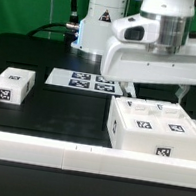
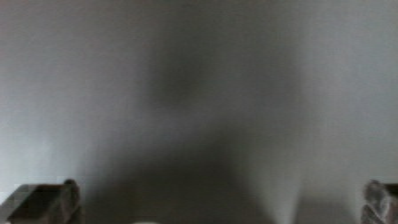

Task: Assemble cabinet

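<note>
The arm (image 1: 159, 44) hangs low over the table (image 1: 43, 119) with its jaws released. The two dark fingers (image 1: 125, 88) stand wide apart with nothing held between them. In the wrist view the fingertips (image 2: 45, 200) sit at opposite edges of the picture. The gap between them shows only a pale, blurred surface, too soft to name for sure, though I take it to be the table top below.

The cabinet (image 1: 157, 132) lies in front of the jaws, a little nearer the exterior camera than they are. It rests flat on the table with its tagged face up. The fingers look to be just behind it; I cannot tell whether they touch.

Its long axis runs along the same line as the jaw opening. It reaches out past both fingers, further past the one on the exterior view's right. So I judge that, as they stand, the jaws cannot close over its length. The next move would call for a turn of the wrist to take the short side, or a grip on a single wall.

A small white block (image 1: 12, 86) sits well apart from the jaws, off to the exterior view's left. The marker board (image 1: 85, 81) lies flat just beyond the finger on that side. Neither is in the way.
</note>
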{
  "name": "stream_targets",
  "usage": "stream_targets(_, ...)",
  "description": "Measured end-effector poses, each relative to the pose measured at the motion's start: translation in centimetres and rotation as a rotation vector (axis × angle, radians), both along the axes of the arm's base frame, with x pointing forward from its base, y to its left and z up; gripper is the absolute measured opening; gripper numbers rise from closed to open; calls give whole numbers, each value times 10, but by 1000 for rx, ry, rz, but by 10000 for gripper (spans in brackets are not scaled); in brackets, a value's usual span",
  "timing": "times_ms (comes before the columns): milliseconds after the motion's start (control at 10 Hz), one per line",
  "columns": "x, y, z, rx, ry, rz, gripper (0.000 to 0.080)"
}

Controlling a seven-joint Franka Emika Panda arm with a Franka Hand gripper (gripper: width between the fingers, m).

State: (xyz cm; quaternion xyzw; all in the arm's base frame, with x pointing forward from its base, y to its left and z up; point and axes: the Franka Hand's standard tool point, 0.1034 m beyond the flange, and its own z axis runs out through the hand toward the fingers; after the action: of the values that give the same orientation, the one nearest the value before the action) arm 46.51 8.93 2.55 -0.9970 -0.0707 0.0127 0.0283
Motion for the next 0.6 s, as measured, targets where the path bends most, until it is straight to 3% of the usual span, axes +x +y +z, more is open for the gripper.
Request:
stream_targets(300, 2, -26, -10, -12, -6, 32, 797)
stream_targets(600, 2, -22, -10, -9, -6, 45, 797)
